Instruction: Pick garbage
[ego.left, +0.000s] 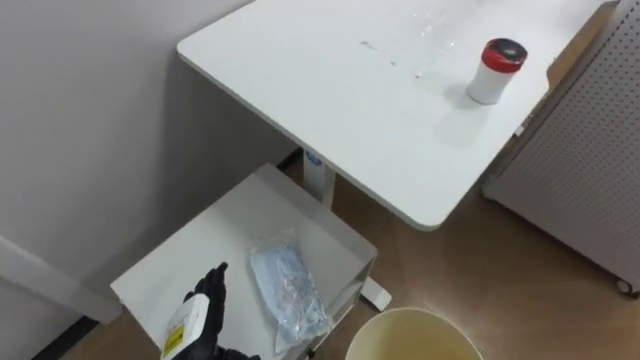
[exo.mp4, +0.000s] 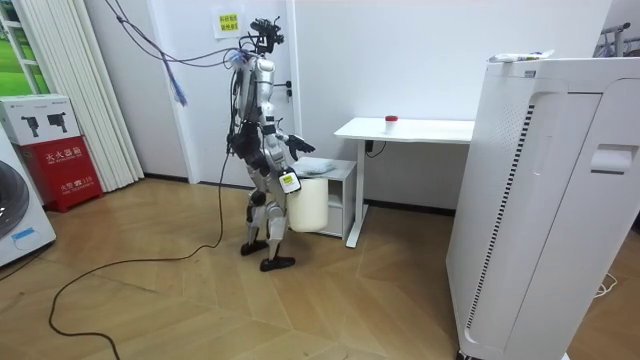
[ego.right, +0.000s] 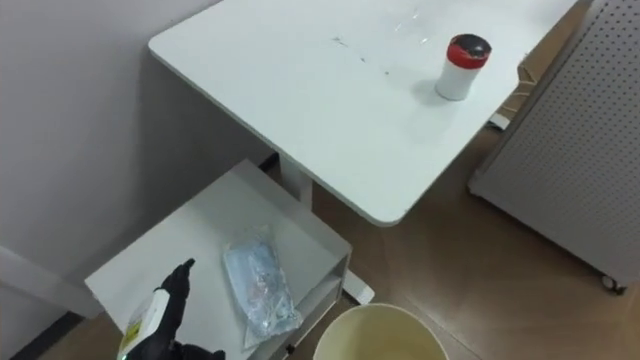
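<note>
Crumpled clear plastic bag with pale blue contents (ego.left: 290, 292) lies on the low white cabinet (ego.left: 190, 255), close to its right edge. Its long axis runs near to far, with bare top to its left. The left hand (ego.left: 203, 318), just left of the bag, is stretched straight, pointing far and holding nothing, partly cut off. A cream round bucket (ego.left: 410, 335) is held off the floor near right, also cut off. The right hand (exo.mp4: 288, 183) is low by the bucket, and holds it.

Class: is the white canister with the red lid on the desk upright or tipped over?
Upright. The white cylindrical canister with the red lid stands on its base on the white desk, lid on top.
</note>
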